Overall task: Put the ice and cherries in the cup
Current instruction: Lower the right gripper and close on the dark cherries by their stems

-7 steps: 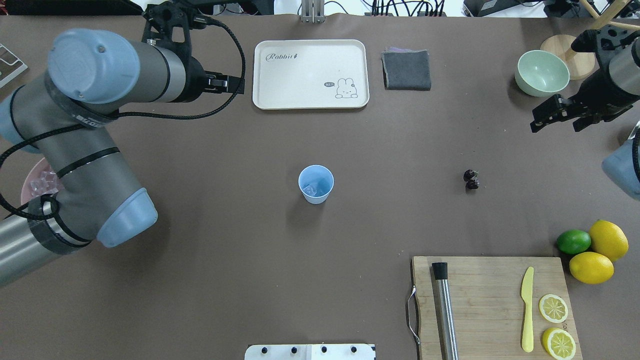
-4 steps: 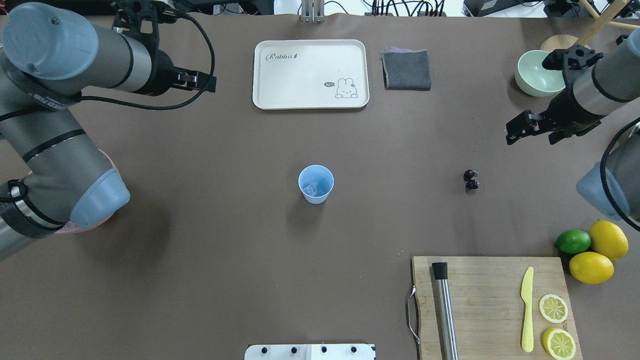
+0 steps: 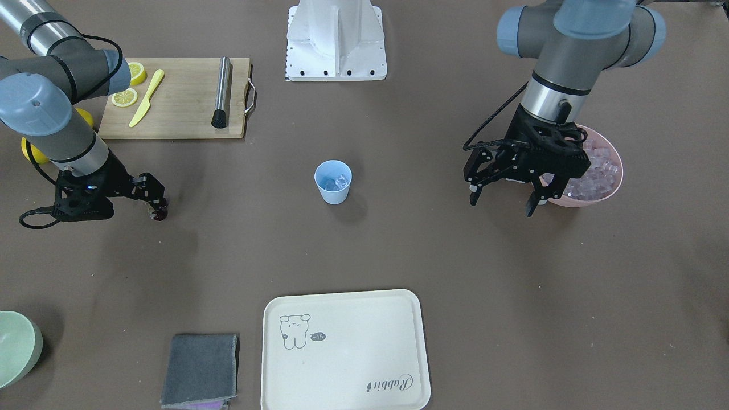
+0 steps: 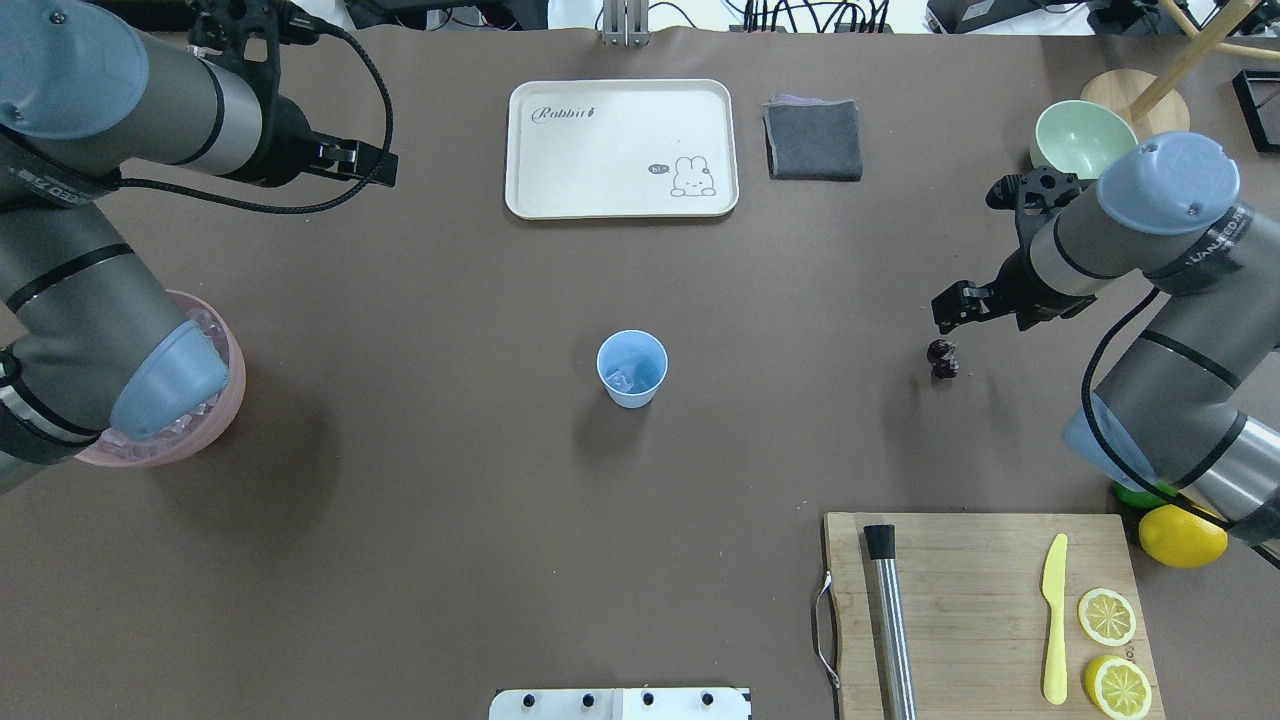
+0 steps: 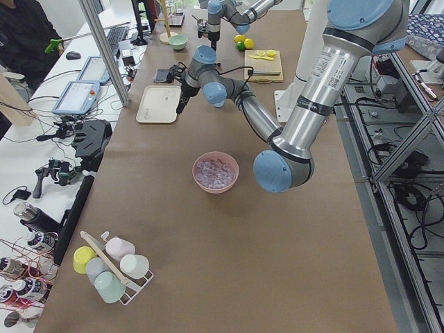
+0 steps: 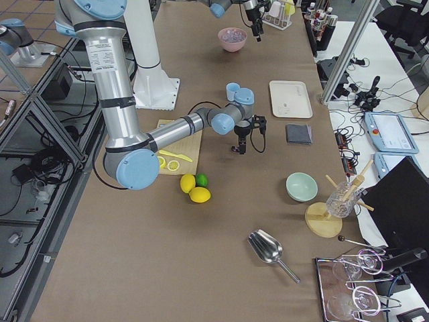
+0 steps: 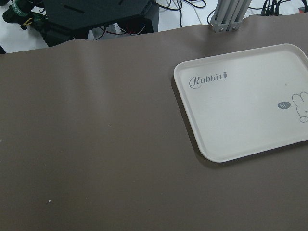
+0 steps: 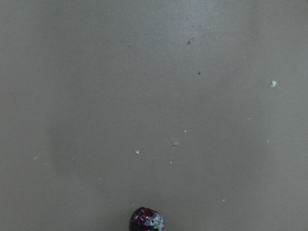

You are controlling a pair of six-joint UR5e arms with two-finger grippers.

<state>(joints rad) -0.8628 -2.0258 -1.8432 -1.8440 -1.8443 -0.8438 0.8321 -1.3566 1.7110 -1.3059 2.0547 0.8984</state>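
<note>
The light blue cup (image 4: pixel 632 368) stands upright mid-table with a little ice (image 4: pixel 622 380) at its bottom. More ice (image 3: pixel 598 171) fills the pink bowl (image 3: pixel 618 171). The dark cherries (image 4: pixel 942 359) lie on the table to the right, and one also shows at the bottom edge of the right wrist view as a cherry (image 8: pixel 147 220). My right gripper (image 4: pixel 985 318) hangs open just above and beside the cherries, touching nothing. My left gripper (image 3: pixel 501 205) is open and empty, next to the pink bowl and well away from the cup.
A cream tray (image 4: pixel 620 148), a grey cloth (image 4: pixel 813 140) and a pale green bowl (image 4: pixel 1075 140) sit along the far side. A cutting board (image 4: pixel 985 610) at the near right carries a steel rod, a yellow knife and lemon slices. A lemon (image 4: pixel 1180 533) lies beside it.
My right arm has swung left and down, from near the green bowl to just over the cherries. My left arm has drawn back to the left, uncovering part of the pink bowl.
</note>
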